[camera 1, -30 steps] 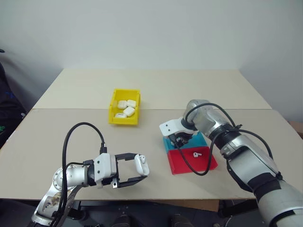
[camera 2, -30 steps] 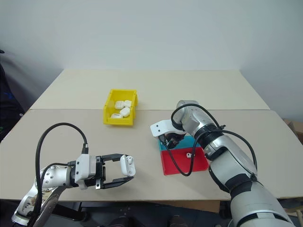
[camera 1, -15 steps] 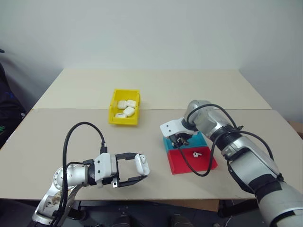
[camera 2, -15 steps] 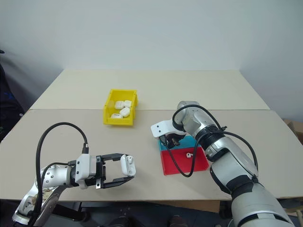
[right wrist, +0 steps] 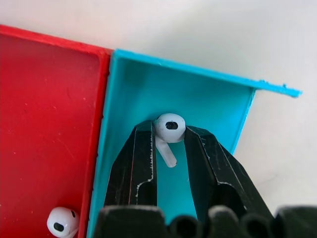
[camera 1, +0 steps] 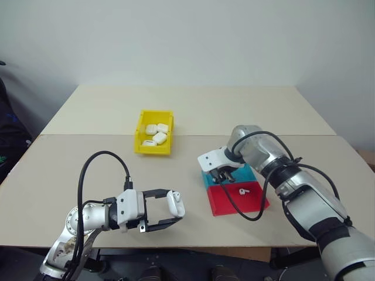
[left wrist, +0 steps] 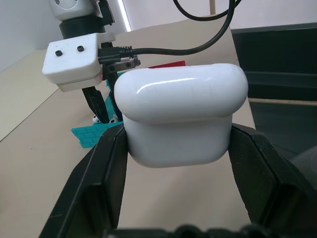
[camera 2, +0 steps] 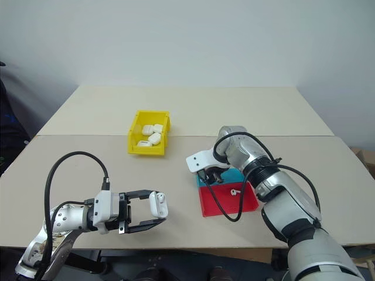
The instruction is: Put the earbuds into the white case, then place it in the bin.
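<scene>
Three earbuds (right wrist: 170,128) in blue-and-red tray (right wrist: 133,89), no writing legible, white case (left wrist: 181,116) unmarked

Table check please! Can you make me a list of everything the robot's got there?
Surface: beige table, two boards meeting at a seam.
Job's things: white case in the left gripper; two earbuds in the blue tray half, one earbud in the red half; yellow bin holding several white cases.
Clutter: nothing seen.
Grippers: left shut on the case; right gripper around one blue-half earbud, fingers close on either side.
Cables: black cable looping over each arm.
Surroundings: plain wall.
</scene>
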